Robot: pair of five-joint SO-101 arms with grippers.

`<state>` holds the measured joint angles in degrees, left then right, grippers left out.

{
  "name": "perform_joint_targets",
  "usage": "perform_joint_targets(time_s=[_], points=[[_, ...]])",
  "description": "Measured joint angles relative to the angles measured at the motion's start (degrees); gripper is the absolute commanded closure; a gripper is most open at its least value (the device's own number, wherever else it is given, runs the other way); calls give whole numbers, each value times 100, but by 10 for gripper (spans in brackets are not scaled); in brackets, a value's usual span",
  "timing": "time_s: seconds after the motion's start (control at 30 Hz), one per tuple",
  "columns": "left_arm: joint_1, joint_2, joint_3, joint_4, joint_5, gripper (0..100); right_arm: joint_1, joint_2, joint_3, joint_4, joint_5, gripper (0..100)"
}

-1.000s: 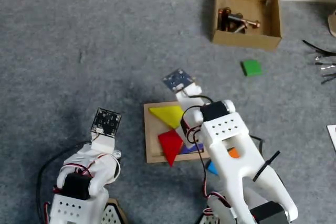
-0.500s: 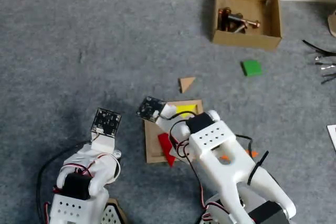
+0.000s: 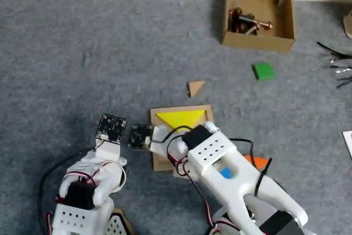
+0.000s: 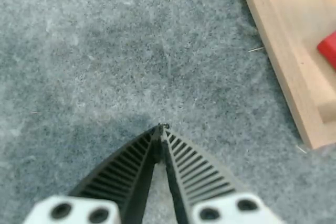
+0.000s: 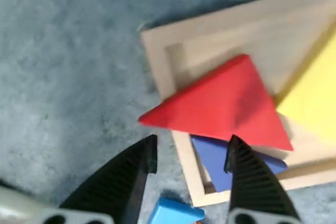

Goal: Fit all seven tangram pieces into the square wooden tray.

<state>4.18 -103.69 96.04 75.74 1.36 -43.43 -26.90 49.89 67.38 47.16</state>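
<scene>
Grey carpeted table [image 3: 82,53]: wooden tray [image 3: 181,109] under the right gripper [image 5: 190,153]; tan triangle [image 3: 195,87], green square [image 3: 263,71] and cardboard box [image 3: 257,41] beyond it; orange piece [image 3: 257,162] beside its arm.

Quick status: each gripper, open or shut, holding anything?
Left gripper: shut, holding nothing.
Right gripper: open, holding nothing, by the red triangle.

Yellow triangle [image 3: 181,118], red triangle [image 5: 220,103], pale wooden tray [image 5: 157,64], grey carpet [image 3: 82,53].
</scene>
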Motion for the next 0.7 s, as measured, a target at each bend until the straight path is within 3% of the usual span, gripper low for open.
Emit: perform_joint_targets(time_s=[0.2, 0.7], points=[[0, 0, 0, 0, 0, 995, -26, 0, 0, 70, 387, 795], [0, 0, 0, 0, 0, 995, -26, 0, 158, 53, 440, 795]])
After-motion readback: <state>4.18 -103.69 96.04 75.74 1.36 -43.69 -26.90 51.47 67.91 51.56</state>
